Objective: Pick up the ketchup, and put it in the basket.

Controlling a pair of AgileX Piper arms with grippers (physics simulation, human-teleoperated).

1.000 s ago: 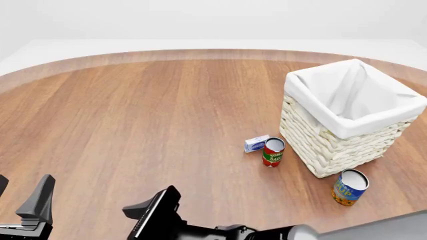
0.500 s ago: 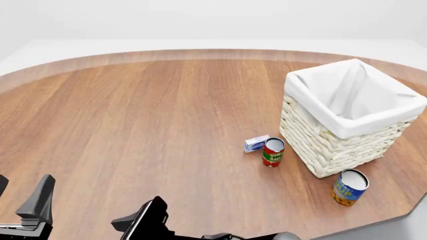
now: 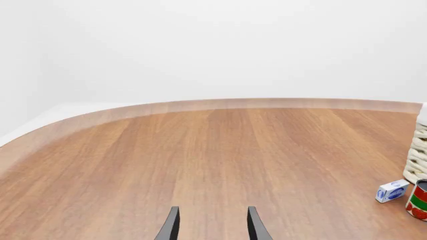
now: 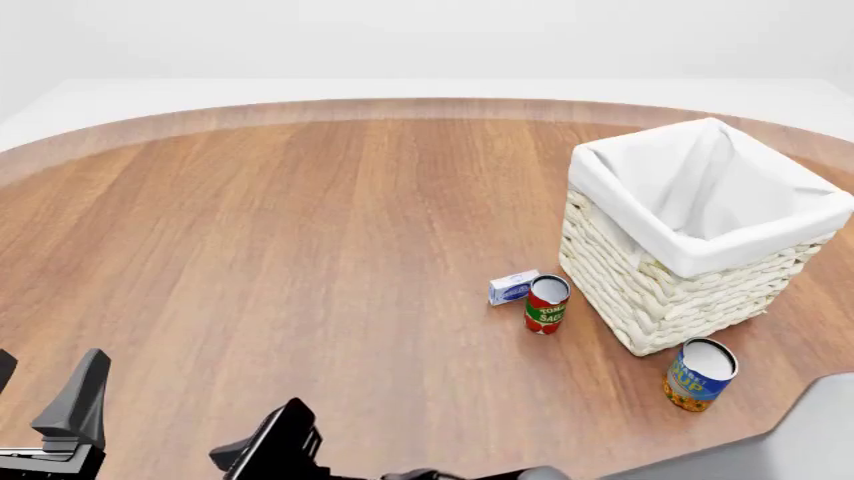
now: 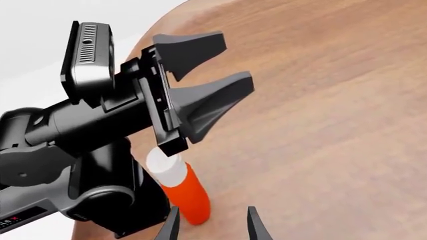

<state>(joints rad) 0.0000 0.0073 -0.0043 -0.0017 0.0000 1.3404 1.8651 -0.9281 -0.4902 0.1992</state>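
Note:
The ketchup point(image 5: 187, 193), an orange-red bottle with a white cap, shows only in the right wrist view. It stands on the table close beside the left arm's base and is out of the front view. My right gripper point(image 5: 212, 227) is open and empty, its fingertips just short of the bottle. In the front view it point(image 4: 263, 446) sits at the near edge. My left gripper point(image 4: 43, 390) is open and empty at the near left; it also shows in the left wrist view point(image 3: 212, 228) and the right wrist view point(image 5: 203, 75). The basket point(image 4: 667, 290) stands at the right.
A red-and-green tomato can point(image 4: 546, 304) and a small white-and-blue box point(image 4: 513, 287) stand just left of the basket. A blue-and-yellow can point(image 4: 698, 374) stands in front of it. The left arm's body point(image 5: 80, 150) stands right beside the ketchup.
My right gripper has moved left and back toward the near edge of the table. The left arm and the objects by the basket have not moved.

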